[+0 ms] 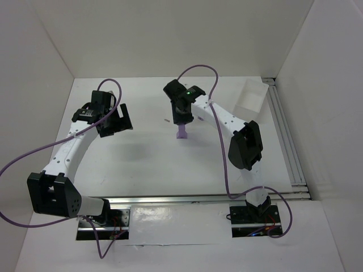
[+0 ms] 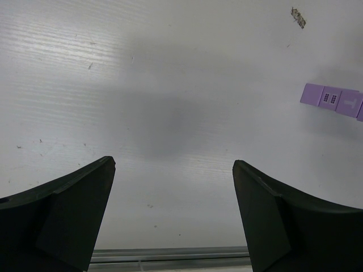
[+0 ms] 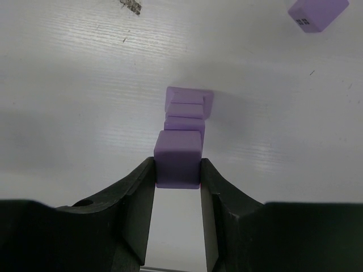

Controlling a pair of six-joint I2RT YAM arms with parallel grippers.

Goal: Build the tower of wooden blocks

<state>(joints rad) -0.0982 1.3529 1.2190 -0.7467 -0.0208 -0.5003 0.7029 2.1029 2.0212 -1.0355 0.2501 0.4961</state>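
Note:
The tower (image 1: 182,134) is a narrow column of lilac cubes standing mid-table. In the right wrist view the tower (image 3: 185,110) shows several stacked cubes with a wider base. My right gripper (image 3: 178,170) is shut on a lilac cube (image 3: 178,150), held right at the column's top; I cannot tell whether it touches. From above, the right gripper (image 1: 182,117) sits directly over the tower. A loose lilac cube (image 3: 316,12) lies beyond. My left gripper (image 2: 173,170) is open and empty over bare table, left of the tower (image 2: 332,99); it also shows from above (image 1: 116,122).
A shallow white tray (image 1: 249,96) stands at the back right by the wall. A small dark scrap (image 3: 130,4) lies on the table left of the tower. White walls close the table on three sides; a metal rail (image 1: 286,141) runs along the right.

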